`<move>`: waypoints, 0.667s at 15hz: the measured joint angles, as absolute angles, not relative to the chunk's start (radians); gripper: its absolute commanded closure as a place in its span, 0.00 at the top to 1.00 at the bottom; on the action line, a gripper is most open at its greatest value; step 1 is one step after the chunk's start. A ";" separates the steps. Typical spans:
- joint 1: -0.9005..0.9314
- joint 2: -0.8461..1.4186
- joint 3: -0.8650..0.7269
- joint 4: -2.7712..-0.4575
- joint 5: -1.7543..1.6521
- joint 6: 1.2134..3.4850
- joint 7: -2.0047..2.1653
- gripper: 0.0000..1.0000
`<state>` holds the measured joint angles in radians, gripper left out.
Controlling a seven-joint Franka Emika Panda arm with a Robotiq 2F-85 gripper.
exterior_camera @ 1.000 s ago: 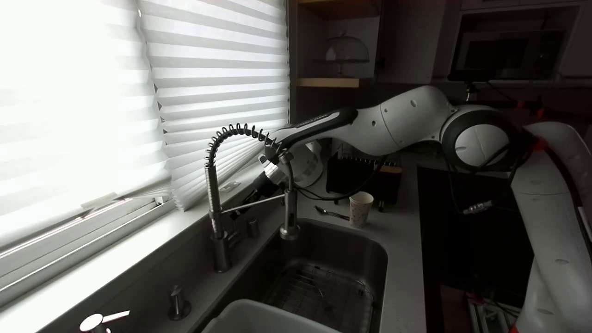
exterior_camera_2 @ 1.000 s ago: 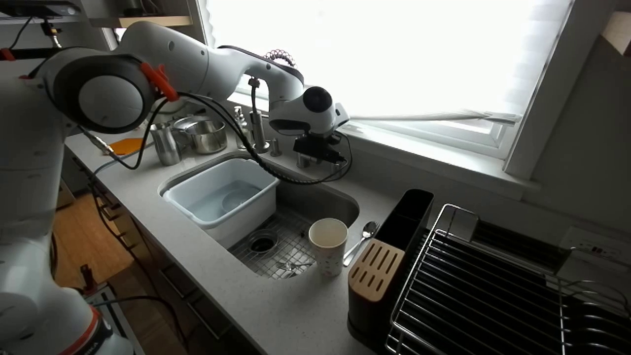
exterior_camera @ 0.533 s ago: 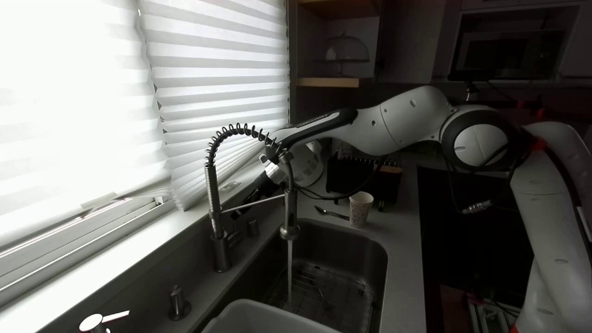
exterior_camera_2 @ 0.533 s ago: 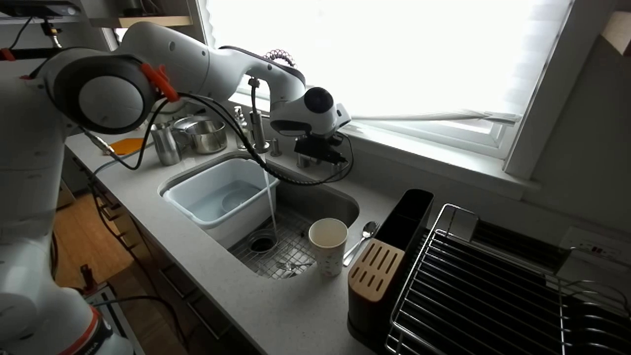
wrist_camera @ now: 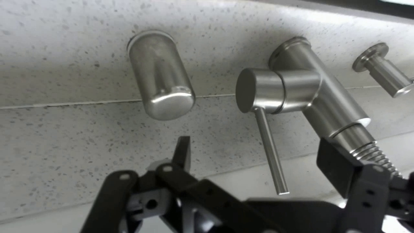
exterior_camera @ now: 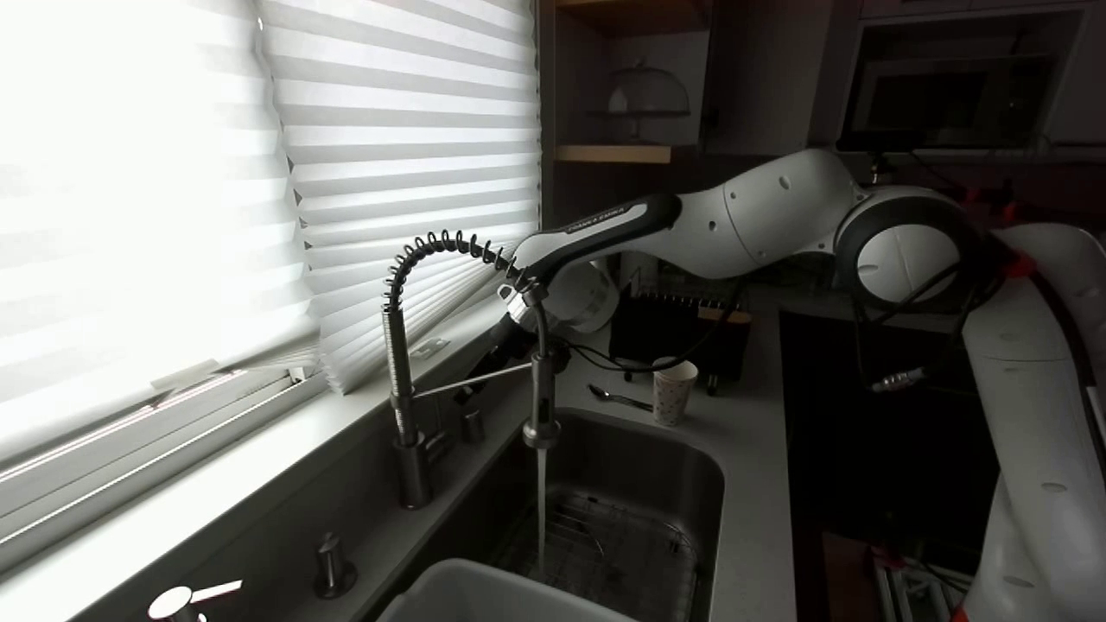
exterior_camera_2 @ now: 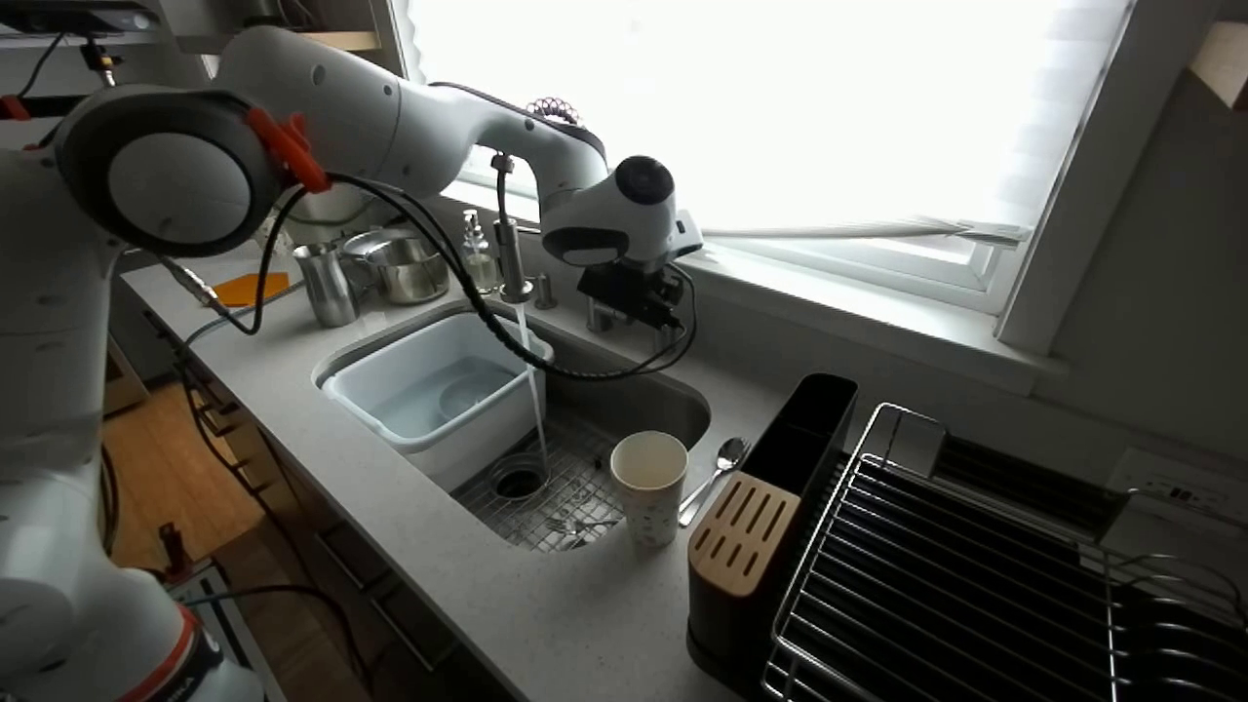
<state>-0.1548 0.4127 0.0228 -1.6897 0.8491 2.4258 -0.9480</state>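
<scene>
Tabletop (exterior_camera_2: 565, 614) spread pale and speckled across the lower middle of an exterior view. My arm (exterior_camera: 782, 216) reached in from the right of an exterior view. The sink (exterior_camera: 639, 458) lay at lower centre there, with a white tub (exterior_camera_2: 487, 429) standing inside it, left of centre in an exterior view. Right of centre in the wrist view rose the faucet (wrist_camera: 330, 97), its water (exterior_camera: 542, 510) falling just beside the tub. Its coiled neck (exterior_camera: 397, 371) crossed in front of my arm in an exterior view, so I judged a careless swing could have snagged it.

My pincer (wrist_camera: 257, 158) was spread wide along the bottom of the wrist view, pinching nothing. A paper cup (exterior_camera_2: 651, 487) stood upright at the sink's right end in an exterior view, well apart from it. Nearer, a steel cylinder (wrist_camera: 160, 74) stood at upper left of the wrist view; straying that way could have bumped it. Smallest, the lever (wrist_camera: 271, 151) slanted down between my fingers (wrist_camera: 184, 152) in the wrist view. I saw no contact and could not judge depth. Closing off-centre could have shoved the lever and changed the flow; too shallow a grip could have slipped off its slim rod.
</scene>
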 measured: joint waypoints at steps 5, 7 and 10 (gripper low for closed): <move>-0.154 0.319 -0.035 -1.739 0.604 2.339 -0.713 1.00; -0.155 0.266 -0.058 -1.762 0.486 2.258 -0.588 1.00; -0.155 0.195 -0.079 -1.799 0.368 2.198 -0.484 1.00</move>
